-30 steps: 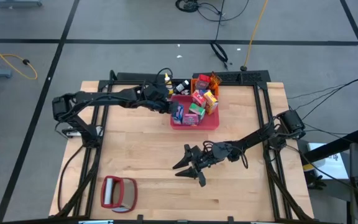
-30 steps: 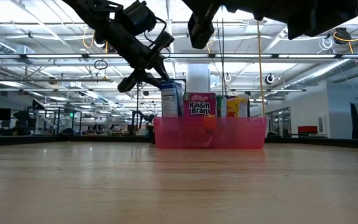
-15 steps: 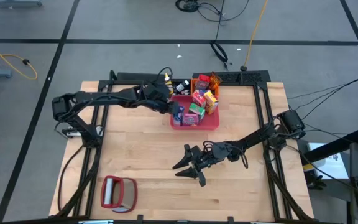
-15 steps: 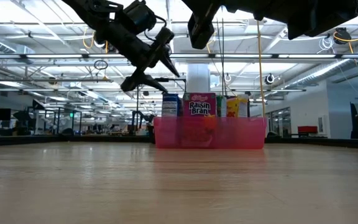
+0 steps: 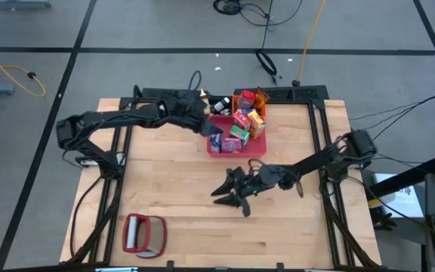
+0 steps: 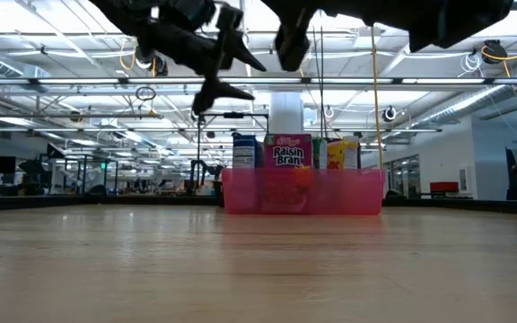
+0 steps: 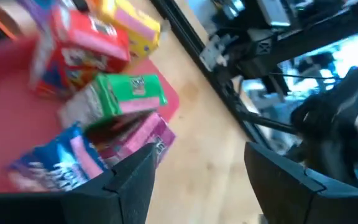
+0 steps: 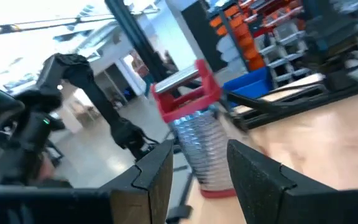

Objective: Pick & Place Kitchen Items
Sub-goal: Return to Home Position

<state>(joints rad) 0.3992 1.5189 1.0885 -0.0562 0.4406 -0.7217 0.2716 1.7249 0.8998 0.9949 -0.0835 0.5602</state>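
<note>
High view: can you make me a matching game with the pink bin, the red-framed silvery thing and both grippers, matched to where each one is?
Things:
1. translucent pink plastic bin
2. red-framed silvery flat object
3. left gripper
4. right gripper

Places:
A. bottom-left part of the wooden table in the picture
B. top middle of the table
C. over bare wood, below the bin in the picture
D. at the bin's left edge

Pairs: 1-B, 2-A, 3-D, 4-C
</note>
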